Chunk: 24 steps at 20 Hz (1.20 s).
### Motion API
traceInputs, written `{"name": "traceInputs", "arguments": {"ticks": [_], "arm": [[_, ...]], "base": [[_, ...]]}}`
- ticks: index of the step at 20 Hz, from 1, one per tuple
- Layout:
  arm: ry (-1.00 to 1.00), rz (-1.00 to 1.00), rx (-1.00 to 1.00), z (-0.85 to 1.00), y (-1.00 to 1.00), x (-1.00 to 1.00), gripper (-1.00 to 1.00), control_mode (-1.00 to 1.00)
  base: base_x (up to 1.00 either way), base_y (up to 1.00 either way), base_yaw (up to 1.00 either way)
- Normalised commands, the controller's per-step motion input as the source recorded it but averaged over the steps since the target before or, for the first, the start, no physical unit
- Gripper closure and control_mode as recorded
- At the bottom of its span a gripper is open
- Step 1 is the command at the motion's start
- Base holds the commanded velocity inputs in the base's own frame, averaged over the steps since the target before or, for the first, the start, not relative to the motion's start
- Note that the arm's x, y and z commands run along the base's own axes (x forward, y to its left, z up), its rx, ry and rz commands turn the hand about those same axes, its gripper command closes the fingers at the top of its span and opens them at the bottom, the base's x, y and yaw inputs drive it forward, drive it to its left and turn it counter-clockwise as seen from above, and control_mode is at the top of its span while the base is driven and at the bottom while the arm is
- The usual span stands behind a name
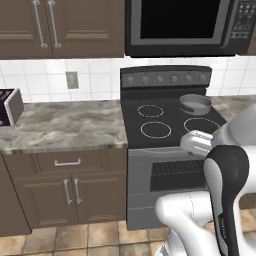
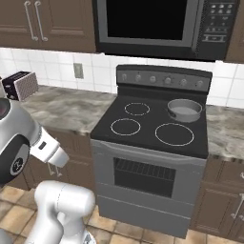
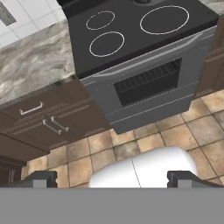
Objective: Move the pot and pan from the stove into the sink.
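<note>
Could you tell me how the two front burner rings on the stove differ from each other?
The front right burner ring is clearly larger than the front left burner ring. The front right ring lies directly in front of the pot, which sits on the back right burner; the front left ring lies in front of a bare back ring. Both are thin white circles on the black stove top, and nothing rests on either.

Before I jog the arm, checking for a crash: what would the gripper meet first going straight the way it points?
Probably the stove's oven front, which sits mid hand view ahead of the open gripper; depth is unclear.
</note>
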Motion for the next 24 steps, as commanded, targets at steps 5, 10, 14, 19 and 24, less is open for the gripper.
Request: {"name": "traceInputs", "arguments": {"ticks": [5, 10, 14, 19, 24], "arm": [[0.00, 0.00, 0.00, 0.00, 0.00, 0.00, -1.00, 1.00], [0.00, 0.00, 0.00, 0.00, 0.00, 0.00, -1.00, 1.00], [0.00, 0.00, 0.00, 0.00, 0.00, 0.00, -1.00, 1.00], [0.00, 0.00, 0.00, 0.00, 0.00, 0.00, -1.00, 1.00], [0.00, 0.00, 0.00, 0.00, 0.00, 0.00, -1.00, 1.00]], "base": [[0.14, 0.04, -0.01], [0.00, -0.40, 0.00], [0.05, -0.69, 0.00], [0.09, -0.71, 0.00], [0.10, -0.68, 0.00]]}}
